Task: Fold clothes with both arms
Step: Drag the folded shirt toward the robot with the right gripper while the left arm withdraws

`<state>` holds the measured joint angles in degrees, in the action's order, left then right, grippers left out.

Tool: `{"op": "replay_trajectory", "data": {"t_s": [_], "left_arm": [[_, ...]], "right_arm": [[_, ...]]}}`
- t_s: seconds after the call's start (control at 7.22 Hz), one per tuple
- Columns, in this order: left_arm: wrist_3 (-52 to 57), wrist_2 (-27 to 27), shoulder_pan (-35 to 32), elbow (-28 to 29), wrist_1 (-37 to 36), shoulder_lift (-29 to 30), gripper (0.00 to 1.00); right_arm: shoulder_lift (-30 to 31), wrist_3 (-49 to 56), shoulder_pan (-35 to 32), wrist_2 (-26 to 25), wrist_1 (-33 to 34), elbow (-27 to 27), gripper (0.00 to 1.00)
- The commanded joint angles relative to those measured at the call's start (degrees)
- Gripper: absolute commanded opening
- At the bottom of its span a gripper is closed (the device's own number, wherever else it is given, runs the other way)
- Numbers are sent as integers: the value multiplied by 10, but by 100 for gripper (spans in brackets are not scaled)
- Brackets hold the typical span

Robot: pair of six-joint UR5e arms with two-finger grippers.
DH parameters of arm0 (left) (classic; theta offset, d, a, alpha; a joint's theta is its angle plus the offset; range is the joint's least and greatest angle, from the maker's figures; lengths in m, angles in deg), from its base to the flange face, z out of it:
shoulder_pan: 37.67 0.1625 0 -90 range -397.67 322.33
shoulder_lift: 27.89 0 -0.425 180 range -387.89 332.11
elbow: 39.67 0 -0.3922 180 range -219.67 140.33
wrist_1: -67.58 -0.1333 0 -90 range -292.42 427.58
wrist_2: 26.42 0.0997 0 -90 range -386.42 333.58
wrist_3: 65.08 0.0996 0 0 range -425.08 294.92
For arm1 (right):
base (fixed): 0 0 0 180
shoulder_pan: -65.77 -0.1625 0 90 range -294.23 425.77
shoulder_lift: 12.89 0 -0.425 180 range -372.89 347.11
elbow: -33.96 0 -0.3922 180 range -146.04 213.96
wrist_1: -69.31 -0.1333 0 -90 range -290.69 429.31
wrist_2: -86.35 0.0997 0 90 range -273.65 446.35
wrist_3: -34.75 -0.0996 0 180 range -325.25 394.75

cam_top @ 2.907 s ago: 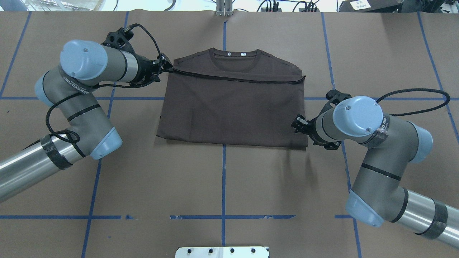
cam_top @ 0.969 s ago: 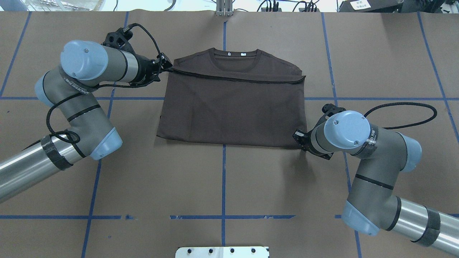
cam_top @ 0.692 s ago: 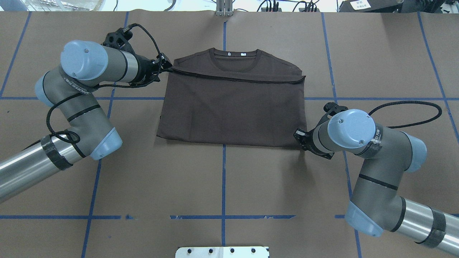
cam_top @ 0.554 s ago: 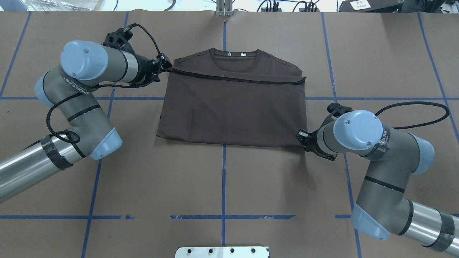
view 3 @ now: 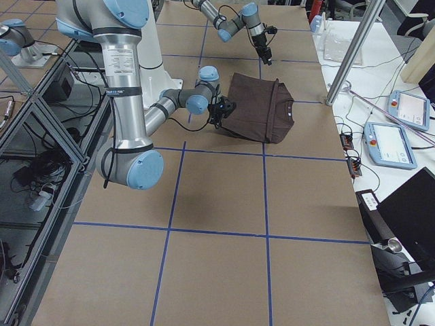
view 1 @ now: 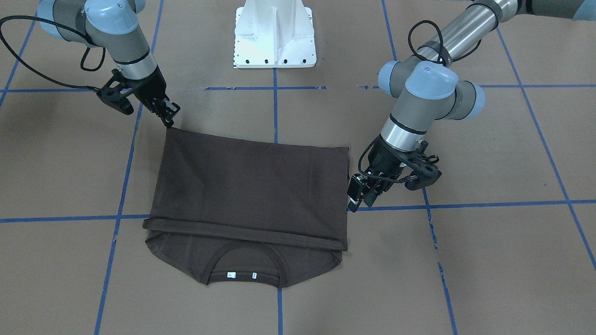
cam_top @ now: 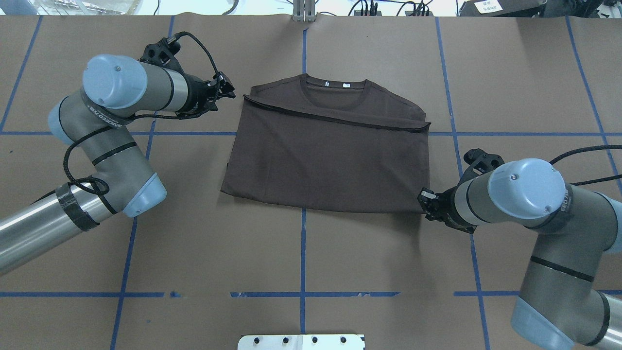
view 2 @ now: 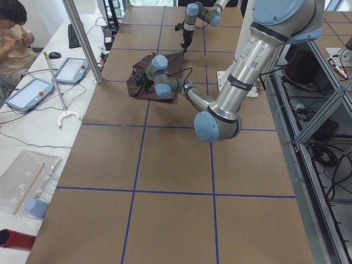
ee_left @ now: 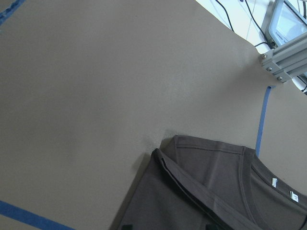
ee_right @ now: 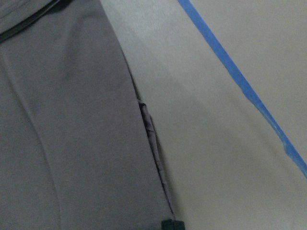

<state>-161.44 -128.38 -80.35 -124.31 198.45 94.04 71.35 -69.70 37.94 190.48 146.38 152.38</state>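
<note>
Dragged toward the right since a moment ago, the dark brown short-sleeved T-shirt (cam_top: 330, 160) is now lying clear of the black two-finger left gripper (cam_top: 227, 89), which was hovering over its far left corner before. That gripper is hovering just beside the corner with its fingers spread and nothing between them. The black two-finger right gripper (cam_top: 423, 198) is pinching the shirt's near right corner, its fingers pressed together on the cloth, and it is sitting farther toward the near side than before. The shirt is lying flat, folded once, its lower part covering the chest. Its dark hem edge (cam_top: 335, 116) is running at a slant just below the ribbed round collar (cam_top: 332, 89), where two small white neck tags (cam_top: 346, 85) are showing. The grey tubular left arm (cam_top: 112, 82) is reaching in from the near left, and the grey tubular right arm (cam_top: 525, 189) from the near right, both with light blue joint caps. Under them the brown paper-covered table (cam_top: 301, 253) is showing its grid of blue tape lines.
</note>
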Motion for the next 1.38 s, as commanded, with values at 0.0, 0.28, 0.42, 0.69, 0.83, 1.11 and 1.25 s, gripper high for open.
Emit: {"op": "replay_trajectory", "data": {"t_s": [0.0,0.28,0.42,0.69,0.83,1.11,1.25], "left_arm": [[-44,2,26,-3,2,3,60],[-43,1,26,-4,2,1,60],[-43,0,26,-3,3,1,60],[-44,-1,40,-4,4,2,60],[-43,-1,44,-3,7,2,60],[-43,-8,54,-29,18,4,60],[-45,-33,75,-65,11,-1,60]], "right_arm": [[61,-21,64,23,3,87,0],[73,-74,152,25,1,125,0],[87,-74,187,30,2,145,0],[92,-76,245,61,2,151,0],[100,-76,270,65,2,151,0],[98,-99,273,57,3,148,100],[94,-98,216,58,1,161,100]]}}
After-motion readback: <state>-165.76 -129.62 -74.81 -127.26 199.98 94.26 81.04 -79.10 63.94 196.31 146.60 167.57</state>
